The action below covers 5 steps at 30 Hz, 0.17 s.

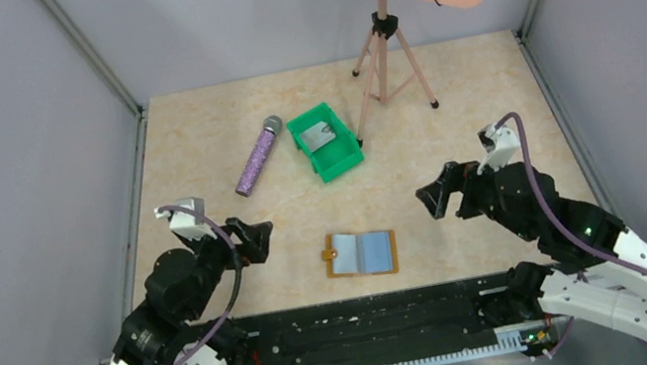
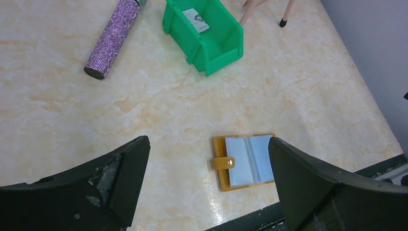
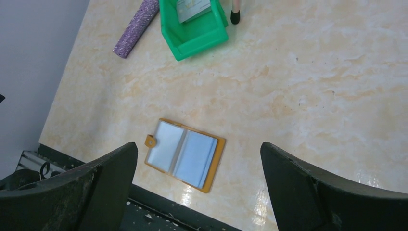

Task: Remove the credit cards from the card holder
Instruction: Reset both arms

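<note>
The card holder [image 1: 362, 253] lies open and flat near the table's front edge, tan leather with pale blue-grey pockets and a clasp tab on its left. It also shows in the left wrist view [image 2: 245, 161] and the right wrist view [image 3: 185, 154]. I cannot tell whether any cards sit in its pockets. One silvery-grey credit card [image 1: 321, 135] lies inside the green bin [image 1: 343, 161]. My left gripper [image 1: 254, 240] hovers open to the left of the holder. My right gripper [image 1: 437, 193] hovers open to its right. Both are empty.
A purple glitter microphone [image 1: 257, 156] lies left of the green bin. A pink music stand on a tripod [image 1: 389, 50] rises at the back, one foot close to the bin. Grey walls enclose the table on three sides.
</note>
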### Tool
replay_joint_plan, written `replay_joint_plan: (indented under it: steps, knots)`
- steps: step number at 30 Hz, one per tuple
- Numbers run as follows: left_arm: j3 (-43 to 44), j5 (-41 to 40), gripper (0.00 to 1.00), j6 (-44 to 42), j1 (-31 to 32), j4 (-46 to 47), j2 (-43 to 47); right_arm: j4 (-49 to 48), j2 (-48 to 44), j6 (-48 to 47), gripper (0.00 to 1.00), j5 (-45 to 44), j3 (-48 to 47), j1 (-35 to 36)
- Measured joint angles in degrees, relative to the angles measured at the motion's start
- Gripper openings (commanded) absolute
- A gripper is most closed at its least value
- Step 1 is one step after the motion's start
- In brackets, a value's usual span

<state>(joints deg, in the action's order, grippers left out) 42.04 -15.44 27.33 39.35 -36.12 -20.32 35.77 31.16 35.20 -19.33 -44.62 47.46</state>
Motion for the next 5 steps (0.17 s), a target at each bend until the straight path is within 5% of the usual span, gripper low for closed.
replay_joint_plan:
  steps: [5]
  knots:
    - [-0.85,-0.26,0.99,0.02,0.0,-0.04,1.25,0.0,-0.09,-0.04,0.99,-0.74,-0.04,0.0]
